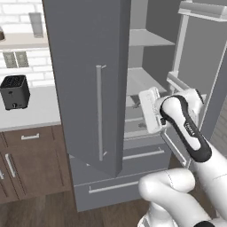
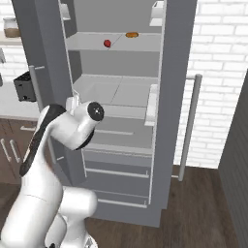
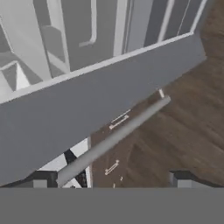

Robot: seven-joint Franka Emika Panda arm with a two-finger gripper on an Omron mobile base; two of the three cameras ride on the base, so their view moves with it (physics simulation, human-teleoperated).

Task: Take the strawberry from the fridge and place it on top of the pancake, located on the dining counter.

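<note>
Tall matte grey fridge point(image 2: 121, 121) w/ both upper doors swung open. Small red strawberry point(image 2: 107, 43) on upper shelf, top centre of right base view, beside a flat orange-brown item point(image 2: 131, 35). Two-finger gripper point(image 3: 109, 181) fingers spread wide, gripping nothing, in front of the open fridge. Black toaster point(image 1: 14, 91) on white worktop point(image 1: 40, 111), centre left.

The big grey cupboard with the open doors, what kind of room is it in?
Most likely a kitchen. That cupboard is a fridge with a strawberry on a shelf, and beside it are a black toaster on a white worktop and brown wood cabinets.
</note>
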